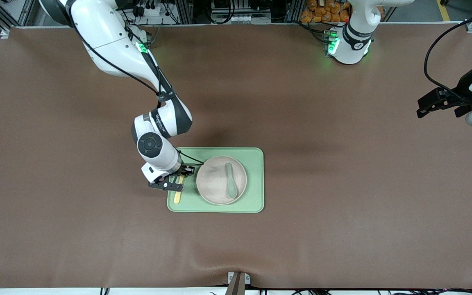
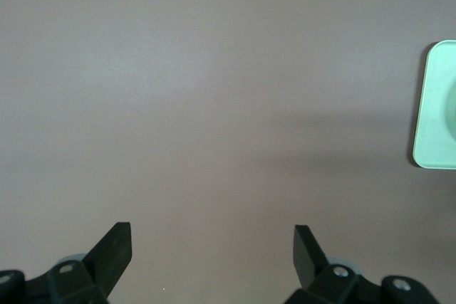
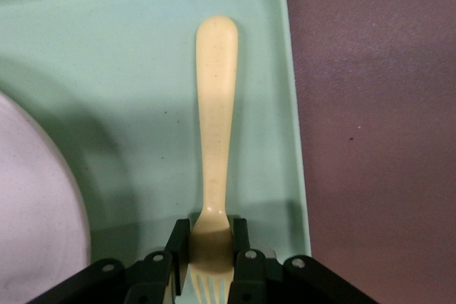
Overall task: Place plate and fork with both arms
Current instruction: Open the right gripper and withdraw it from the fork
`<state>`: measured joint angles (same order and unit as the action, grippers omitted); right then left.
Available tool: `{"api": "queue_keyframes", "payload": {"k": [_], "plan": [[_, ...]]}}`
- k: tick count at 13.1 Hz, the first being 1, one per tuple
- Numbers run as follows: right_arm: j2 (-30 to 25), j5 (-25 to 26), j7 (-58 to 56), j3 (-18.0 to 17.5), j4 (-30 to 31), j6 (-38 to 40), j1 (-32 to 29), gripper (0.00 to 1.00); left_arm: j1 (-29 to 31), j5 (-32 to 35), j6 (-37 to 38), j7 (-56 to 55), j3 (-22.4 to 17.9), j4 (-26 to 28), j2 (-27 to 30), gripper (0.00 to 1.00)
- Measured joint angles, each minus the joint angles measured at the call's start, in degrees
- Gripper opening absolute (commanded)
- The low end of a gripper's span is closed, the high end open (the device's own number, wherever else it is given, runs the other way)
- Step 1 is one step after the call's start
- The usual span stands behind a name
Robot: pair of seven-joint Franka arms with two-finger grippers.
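Right hand point(image 1: 177, 179): low over the tray point(image 1: 252, 200), fingers point(image 3: 178, 247) closed on the fork point(image 3: 216, 133) near its tines.
Fork: apparently lying on the tray beside the plate point(image 1: 215, 184).
Spoon point(image 1: 231, 180): on the plate.
Left hand point(image 2: 212, 247): waits over bare worktop point(image 1: 342, 164), spread wide.

In the front view, the right gripper point(image 1: 177, 177) covers the tine end of the fork point(image 1: 178, 196). The right wrist view cuts off the tine tips and most of the plate point(image 3: 35, 204). The left wrist view shows only one edge of the tray point(image 2: 436, 105).
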<state>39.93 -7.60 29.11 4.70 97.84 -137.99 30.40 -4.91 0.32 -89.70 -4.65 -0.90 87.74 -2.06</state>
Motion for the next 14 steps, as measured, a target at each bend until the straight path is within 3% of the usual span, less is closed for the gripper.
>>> {"api": "queue_keyframes", "payload": {"k": [1,5,8,14], "plan": [[0.0,0.0,0.0,0.0,0.0,0.0,0.1,1.00,0.0,0.0,0.0,0.0,0.0,0.0,-0.1,1.00],[-0.7,0.0,0.0,0.1,0.0,-0.1,0.1,1.00,-0.1,0.0,0.0,0.0,0.0,0.0,-0.2,1.00],[-5.3,0.1,-0.4,1.6,-0.3,2.3,-1.0,1.00,-0.2,0.0,0.0,0.0,0.1,0.0,-0.2,1.00],[-19.1,0.1,-24.2,2.8,-0.4,18.8,-17.1,1.00,-0.3,0.0,0.0,0.1,0.1,0.0,-0.3,1.00]]}}
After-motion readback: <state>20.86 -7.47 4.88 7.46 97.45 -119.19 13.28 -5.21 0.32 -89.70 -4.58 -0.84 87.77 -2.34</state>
